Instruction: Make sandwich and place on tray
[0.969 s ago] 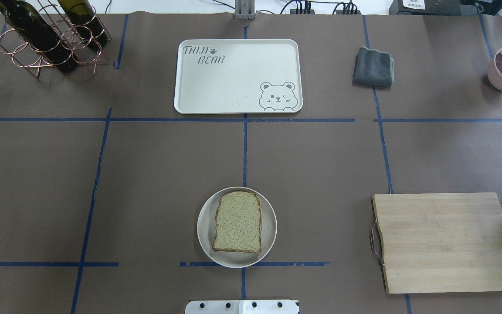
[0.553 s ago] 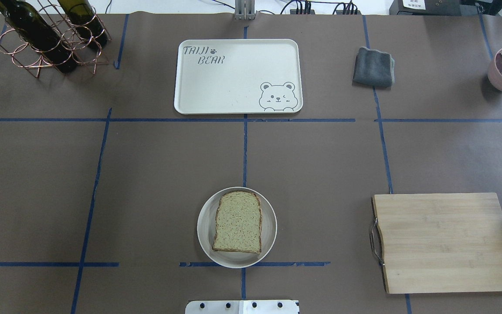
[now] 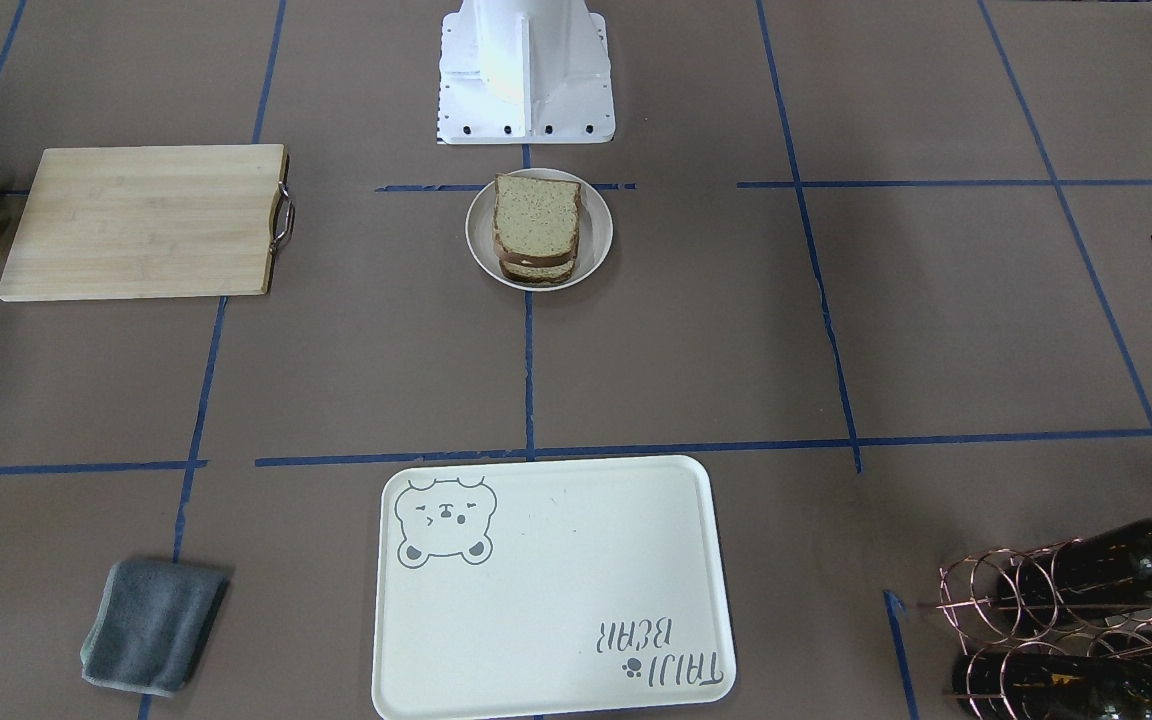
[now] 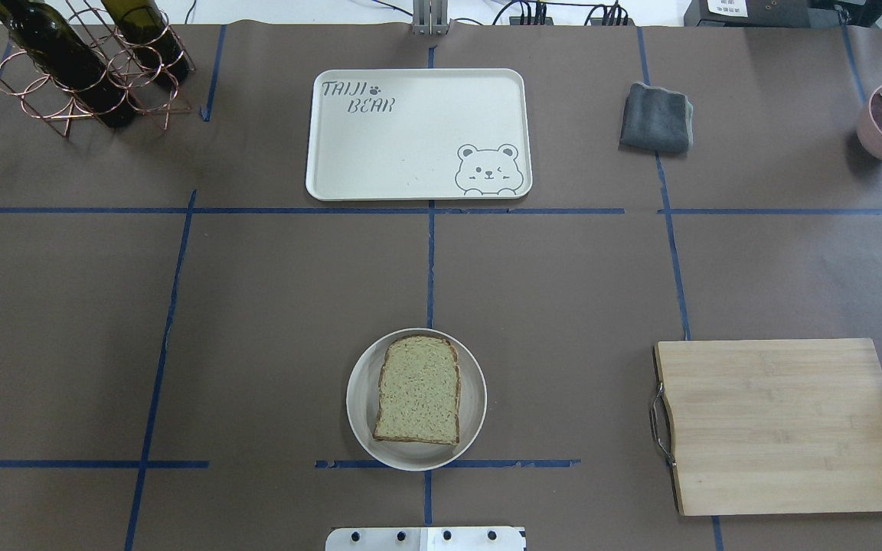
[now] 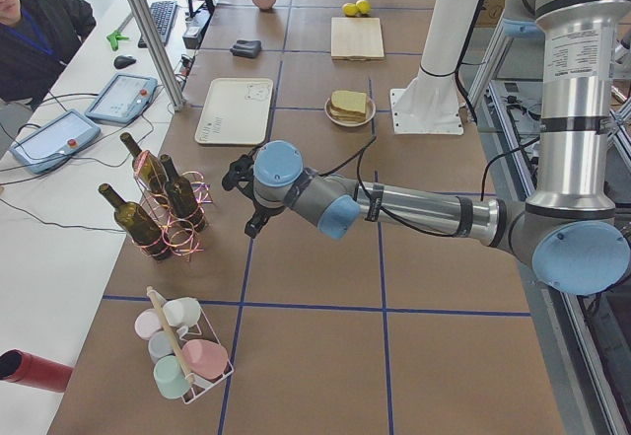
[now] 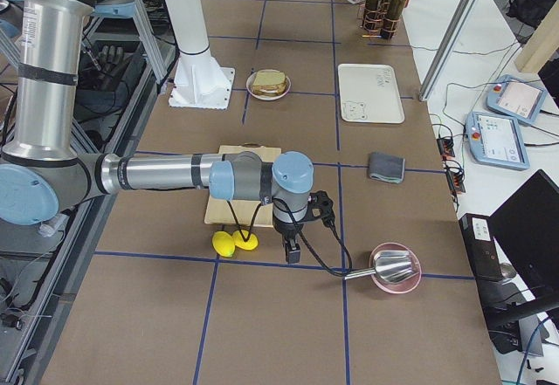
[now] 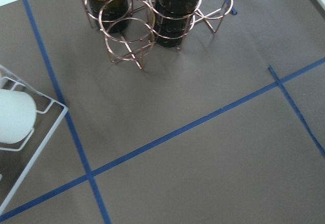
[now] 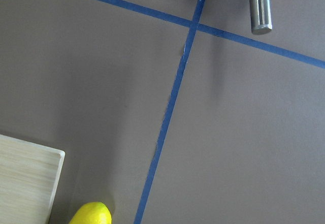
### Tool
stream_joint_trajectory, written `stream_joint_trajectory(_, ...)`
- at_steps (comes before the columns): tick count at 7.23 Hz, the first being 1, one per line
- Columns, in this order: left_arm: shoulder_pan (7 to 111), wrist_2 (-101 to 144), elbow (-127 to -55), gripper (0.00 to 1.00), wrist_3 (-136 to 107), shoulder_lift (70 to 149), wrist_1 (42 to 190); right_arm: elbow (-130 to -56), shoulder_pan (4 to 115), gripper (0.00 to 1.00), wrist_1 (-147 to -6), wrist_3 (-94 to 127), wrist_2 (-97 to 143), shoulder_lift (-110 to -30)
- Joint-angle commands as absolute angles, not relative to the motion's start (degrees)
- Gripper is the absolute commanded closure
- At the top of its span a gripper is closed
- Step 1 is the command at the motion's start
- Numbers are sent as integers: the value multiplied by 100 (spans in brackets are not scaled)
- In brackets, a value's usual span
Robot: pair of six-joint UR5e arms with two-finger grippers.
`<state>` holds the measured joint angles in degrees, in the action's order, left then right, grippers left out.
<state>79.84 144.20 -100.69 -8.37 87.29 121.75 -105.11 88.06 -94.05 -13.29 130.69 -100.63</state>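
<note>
1. The overhead view gives only the top slice of the sandwich (image 4: 418,390). The front-facing view shows two slices with pale filling between them. The side views show the left gripper (image 5: 240,174) near the bottle rack (image 5: 163,203) and the right gripper (image 6: 293,247) beside the lemons (image 6: 234,242). I cannot tell whether either gripper's fingers are apart or together.
2. There is one sandwich, one plate (image 4: 360,413), one tray (image 4: 410,145) and two lemons.
3. The sandwich lies on the plate near the robot's base, well apart from the tray. Its long axis runs toward the tray, with the rounded crown pointing at it.
</note>
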Motion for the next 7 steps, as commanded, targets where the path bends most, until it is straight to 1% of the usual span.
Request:
stream_joint_trajectory(1,6765,13689,-10439,0,-2840,8780,12989,-10512,8807,0,-9404,-1327,13069,-10063)
stream_joint_trajectory(3,5971,13421,-10853,0,-4194,8981,12990,-10512,8807,0,-9404,-1327,13069,-10072)
stream_joint_trajectory(5,4770,12547,-11231,0,-6046,9218,12982,-10512,8807,0,-9404,-1327,13078,-10081)
stream_joint_trajectory(7,3775,11816,-11268,0,-7098,9587,12946,-10521,8807,0,-9396,-1327,13078,-10125)
